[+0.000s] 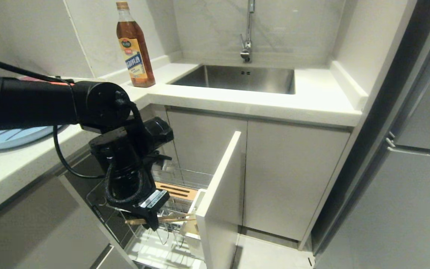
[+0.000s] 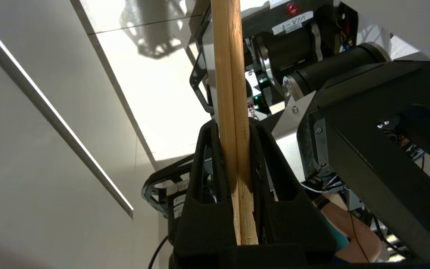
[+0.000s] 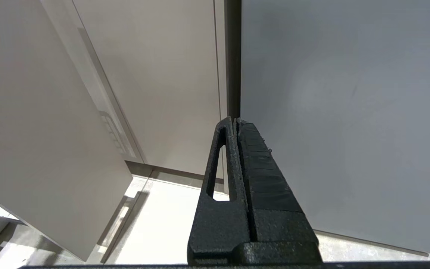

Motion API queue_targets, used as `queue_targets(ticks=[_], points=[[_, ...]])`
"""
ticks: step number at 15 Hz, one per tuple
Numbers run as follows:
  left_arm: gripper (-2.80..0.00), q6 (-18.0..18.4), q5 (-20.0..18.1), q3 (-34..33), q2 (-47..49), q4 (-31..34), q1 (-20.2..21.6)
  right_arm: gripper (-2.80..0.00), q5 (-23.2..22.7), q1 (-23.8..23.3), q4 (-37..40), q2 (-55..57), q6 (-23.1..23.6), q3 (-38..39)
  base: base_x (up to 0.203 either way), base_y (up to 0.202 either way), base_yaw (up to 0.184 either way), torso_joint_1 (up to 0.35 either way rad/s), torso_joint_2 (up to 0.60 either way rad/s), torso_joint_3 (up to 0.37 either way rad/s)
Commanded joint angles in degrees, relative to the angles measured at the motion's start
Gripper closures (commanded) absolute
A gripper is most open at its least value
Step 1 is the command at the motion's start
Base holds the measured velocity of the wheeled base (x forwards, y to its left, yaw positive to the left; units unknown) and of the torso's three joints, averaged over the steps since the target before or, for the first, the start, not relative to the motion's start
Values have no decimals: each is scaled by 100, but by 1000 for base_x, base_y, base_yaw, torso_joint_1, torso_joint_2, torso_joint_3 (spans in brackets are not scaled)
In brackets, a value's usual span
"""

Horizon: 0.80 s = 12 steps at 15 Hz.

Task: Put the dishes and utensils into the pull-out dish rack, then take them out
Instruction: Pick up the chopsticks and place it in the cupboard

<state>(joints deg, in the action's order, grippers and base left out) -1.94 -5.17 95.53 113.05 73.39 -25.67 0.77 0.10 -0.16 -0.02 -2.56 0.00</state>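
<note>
Left end effector (image 1: pixel 151 220) clenched on the pair of chopsticks (image 1: pixel 162 219), hanging low over the pulled-out dish rack (image 1: pixel 185 179), close behind its white front panel (image 1: pixel 220 194). Seen from the head: chopsticks lying roughly level, long axis running crosswise above the rack's chrome wires, one end poking out toward the counter side, the other reaching toward the front panel. Also only from the head: slotted wooden strip (image 1: pixel 175 190) farther back in the rack, light-blue plate (image 1: pixel 11 136) at the left edge of the desk, sauce bottle (image 1: pixel 134 48) by the sink (image 1: pixel 237 78). Seen from the left wrist: two sticks (image 2: pixel 233 112) pressed side by side, pinched between both black fingers (image 2: pixel 209 175), running straight out past the fingertips, with robot base parts behind. Right end effector (image 3: pixel 237 125) shown only by its own wrist camera: fingers shut flat together on nothing, parked low beside pale cabinet fronts, outside the head picture.
</note>
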Motion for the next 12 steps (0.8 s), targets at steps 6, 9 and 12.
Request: queue_targets(ticks=[6,9,12], points=[[0,0,-46,127,461,-10,-33,0,2,-1,-2,2,-8,0,0,0,0,0,0,0],[0,96,-121,132,662,-290,-18,0,2,-1,-2,2,-1,0,0,0,0,0,0,0],[0,237,-314,159,908,-393,-2,0,2,-1,-2,2,-8,0,0,0,0,0,0,0]])
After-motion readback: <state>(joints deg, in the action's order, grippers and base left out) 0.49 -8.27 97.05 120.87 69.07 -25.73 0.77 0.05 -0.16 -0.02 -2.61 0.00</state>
